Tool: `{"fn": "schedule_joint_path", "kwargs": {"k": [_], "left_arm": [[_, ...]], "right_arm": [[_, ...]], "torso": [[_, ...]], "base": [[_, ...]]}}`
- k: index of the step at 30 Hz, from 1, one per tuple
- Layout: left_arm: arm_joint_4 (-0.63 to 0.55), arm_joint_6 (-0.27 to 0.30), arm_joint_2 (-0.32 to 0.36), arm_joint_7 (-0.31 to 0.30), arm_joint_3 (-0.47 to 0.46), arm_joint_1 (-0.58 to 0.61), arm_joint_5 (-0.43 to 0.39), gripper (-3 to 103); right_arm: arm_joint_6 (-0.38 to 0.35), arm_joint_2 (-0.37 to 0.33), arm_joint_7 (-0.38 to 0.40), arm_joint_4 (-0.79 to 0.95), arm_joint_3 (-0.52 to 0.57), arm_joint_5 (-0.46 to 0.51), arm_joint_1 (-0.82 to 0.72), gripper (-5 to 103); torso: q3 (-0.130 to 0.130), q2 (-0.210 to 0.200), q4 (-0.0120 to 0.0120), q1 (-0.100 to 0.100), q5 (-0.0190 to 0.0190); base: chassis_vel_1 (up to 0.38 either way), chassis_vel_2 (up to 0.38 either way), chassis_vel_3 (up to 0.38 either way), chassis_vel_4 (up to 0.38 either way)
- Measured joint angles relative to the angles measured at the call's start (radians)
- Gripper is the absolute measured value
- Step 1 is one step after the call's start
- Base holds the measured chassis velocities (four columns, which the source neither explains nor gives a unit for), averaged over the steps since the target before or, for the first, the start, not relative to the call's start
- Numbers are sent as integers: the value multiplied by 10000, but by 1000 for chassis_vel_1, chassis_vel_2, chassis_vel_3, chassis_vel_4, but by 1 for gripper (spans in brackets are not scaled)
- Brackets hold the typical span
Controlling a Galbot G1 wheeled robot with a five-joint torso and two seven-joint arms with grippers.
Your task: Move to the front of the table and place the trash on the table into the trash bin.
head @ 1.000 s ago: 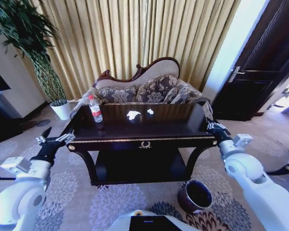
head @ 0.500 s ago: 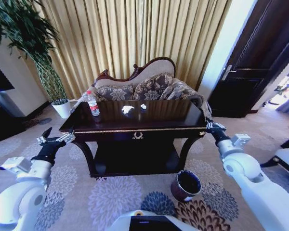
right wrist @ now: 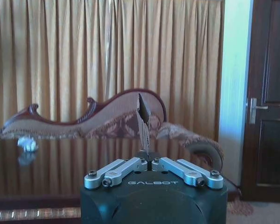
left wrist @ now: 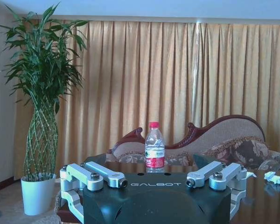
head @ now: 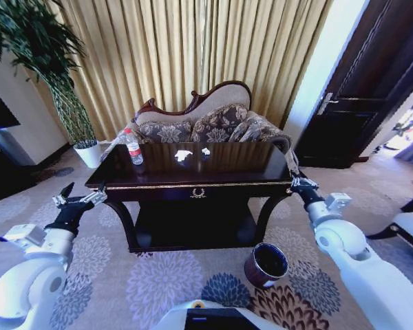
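The near-black table [head: 193, 187] with gold trim stands straight ahead. On its top a clear water bottle [head: 133, 148] with a red label stands at the left, and two white paper scraps [head: 183, 155] [head: 205, 151] lie near the middle. The maroon trash bin [head: 266, 264] sits on the carpet by the table's right front leg. My left gripper [head: 79, 199] hangs open, off the table's left front corner. My right gripper [head: 297, 180] is shut on a thin dark item, beside the right front corner. The left wrist view shows the bottle [left wrist: 154, 147] and a scrap [left wrist: 273, 177]. Another scrap [right wrist: 27, 143] appears in the right wrist view beyond the shut fingers [right wrist: 143, 123].
A carved sofa [head: 206, 124] stands behind the table against gold curtains. A tall plant in a white pot [head: 89, 155] is at the back left. A dark door [head: 361, 103] is at the right. Patterned carpet lies open between me and the table.
The whole view has shifted, so the camera moved: table and bin now sit slightly farther off and more to the left. Both arms hold much the same pose.
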Motion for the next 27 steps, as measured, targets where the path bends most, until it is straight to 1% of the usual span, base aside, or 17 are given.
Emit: {"fn": "schedule_joint_path", "kwargs": {"k": [3,4,10,13,18,21,23,27], "left_arm": [[0,-2,0,6,-3,-1,0,100],[0,-3,5,10,-23,-2,0,100],[20,-8,-14,14,-32,-7,-2,100],[34,-19,-37,31,-19,-2,0,100],[72,-38,-41,43,6,-11,9,100],[112,-60,-80,52,41,-41,25,100],[116,-62,-87,52,47,-41,26,100],[130,-93,-96,74,56,-35,45,100]], "right_arm": [[-17,94,-52,-34,50,-91,-204,0],[-87,190,-93,-3,152,-156,-569,0],[-120,390,-212,-27,310,-487,-1203,0],[-131,707,-340,-357,321,-1012,-1763,0],[-146,960,-437,-985,125,-1455,-1978,0],[-102,1303,-694,-2625,-298,-2200,-1705,0],[-95,1350,-722,-2903,-365,-2294,-1614,0],[-79,1725,-984,-4872,-797,-2741,-841,0]], "torso": [[0,0,1,0,0],[1,-1,0,1,-1],[0,0,1,0,-2],[0,0,0,0,-2],[0,0,-1,0,0],[0,0,-1,0,0],[0,0,-1,0,0],[0,0,3,0,1]], "base": [[0,0,0,0],[0,0,0,0],[0,0,0,0],[0,0,0,0],[0,0,0,0],[0,0,0,0],[0,0,0,0],[0,0,0,0]]}}
